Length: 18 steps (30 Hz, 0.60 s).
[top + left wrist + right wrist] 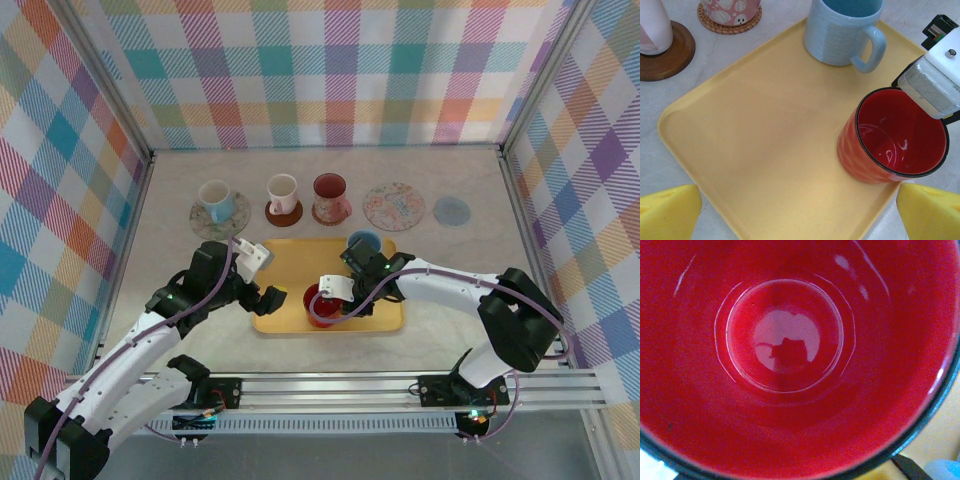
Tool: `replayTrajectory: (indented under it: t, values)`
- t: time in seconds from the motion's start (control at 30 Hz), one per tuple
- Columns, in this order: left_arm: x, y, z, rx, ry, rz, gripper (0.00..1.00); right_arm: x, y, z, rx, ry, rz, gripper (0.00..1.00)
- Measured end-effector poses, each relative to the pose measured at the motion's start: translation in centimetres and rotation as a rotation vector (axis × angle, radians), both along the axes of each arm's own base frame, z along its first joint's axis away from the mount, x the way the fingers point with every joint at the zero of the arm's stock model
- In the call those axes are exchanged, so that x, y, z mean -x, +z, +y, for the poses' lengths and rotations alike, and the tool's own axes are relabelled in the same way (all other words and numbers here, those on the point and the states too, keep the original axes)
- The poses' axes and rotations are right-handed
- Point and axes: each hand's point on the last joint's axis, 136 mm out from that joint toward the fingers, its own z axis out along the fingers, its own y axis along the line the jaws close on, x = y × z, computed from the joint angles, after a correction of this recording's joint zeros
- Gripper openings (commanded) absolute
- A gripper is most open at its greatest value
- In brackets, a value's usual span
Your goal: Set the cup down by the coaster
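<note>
Below both grippers lies the yellow tray [285,322]: flat, smooth plastic with a raised rim and rounded corners. We note the red cup [860,150] standing on it directly under the right gripper [338,300]. It is upright, its long axis vertical, mouth up, with no handle. The inside is glossy glaze, the outer wall faintly dimpled, the rim dark. The right wrist view looks straight down its bore, so that arm is plainly the nearer one. We cannot tell whether its jaws grip the rim, because the fingers are hidden. Just beyond that gripper sits the blue mug [840,32], ribbed and pale, near the cup but apart from it. The left gripper [262,278] hangs left of the cup, jaws spread wide, holding nothing. Farther beyond the right gripper and off to its right, two coasters are bare: the floral coaster [394,207] and the smaller blue-grey coaster [452,211]. We judge the carry runs away from the bases.
</note>
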Motion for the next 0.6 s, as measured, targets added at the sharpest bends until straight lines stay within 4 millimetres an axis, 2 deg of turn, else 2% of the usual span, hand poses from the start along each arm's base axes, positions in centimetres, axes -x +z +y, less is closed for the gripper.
replayTrajectory:
  t: [0.1,0.3,0.6]
  values:
    - [-0.02,0.0,0.02,-0.001,0.001,0.0,1.0,0.11,0.03,0.08,-0.005,0.004,0.006,0.18]
    - [-0.03,0.0,0.02,-0.001,0.002,-0.001,1.0,0.19,0.05,0.14,-0.009,0.005,0.01,0.01]
    - [-0.44,0.63,0.09,0.006,0.014,-0.033,1.0,0.25,0.45,0.26,-0.023,-0.003,0.013,0.0]
